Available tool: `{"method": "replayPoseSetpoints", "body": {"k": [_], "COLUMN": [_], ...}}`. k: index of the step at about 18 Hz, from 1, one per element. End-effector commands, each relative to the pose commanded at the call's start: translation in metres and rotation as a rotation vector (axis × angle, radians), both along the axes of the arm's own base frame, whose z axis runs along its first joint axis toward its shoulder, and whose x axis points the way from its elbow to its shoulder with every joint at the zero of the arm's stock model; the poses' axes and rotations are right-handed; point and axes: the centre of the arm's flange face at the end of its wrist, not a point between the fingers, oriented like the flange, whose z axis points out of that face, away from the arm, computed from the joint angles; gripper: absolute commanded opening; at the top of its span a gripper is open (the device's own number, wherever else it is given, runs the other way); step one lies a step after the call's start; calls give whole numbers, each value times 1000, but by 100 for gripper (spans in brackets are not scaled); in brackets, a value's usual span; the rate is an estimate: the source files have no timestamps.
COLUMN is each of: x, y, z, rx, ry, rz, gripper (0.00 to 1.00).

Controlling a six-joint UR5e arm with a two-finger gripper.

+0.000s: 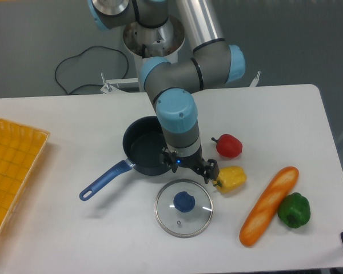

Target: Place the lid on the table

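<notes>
Jaws spread, empty; one lid (184, 208) flat on table (74, 240); three peppers.

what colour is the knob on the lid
Blue, on the clear glass lid; the fixed camera view shows it plainly.

No words, brands or numbers can be read; the only sign is a small round red-and-white prohibition sticker (150, 51) on the white robot base column (154, 63), upper middle of the frame; its symbol is too small to tell.
</notes>
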Motion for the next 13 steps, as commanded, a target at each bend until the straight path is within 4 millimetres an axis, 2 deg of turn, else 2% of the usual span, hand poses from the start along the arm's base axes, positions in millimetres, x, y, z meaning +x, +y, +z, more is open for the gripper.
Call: {"method": "replayPoseSetpoints", "body": {"k": [4,9,13], "x": [-11,-30,-34], "y": [2,-9,-10], "z": [18,38,53], "rx": [-7,3,23], "ry": [-29,-70,-50], "rz": [-20,-72,-67], "gripper": [100,100,100]}}
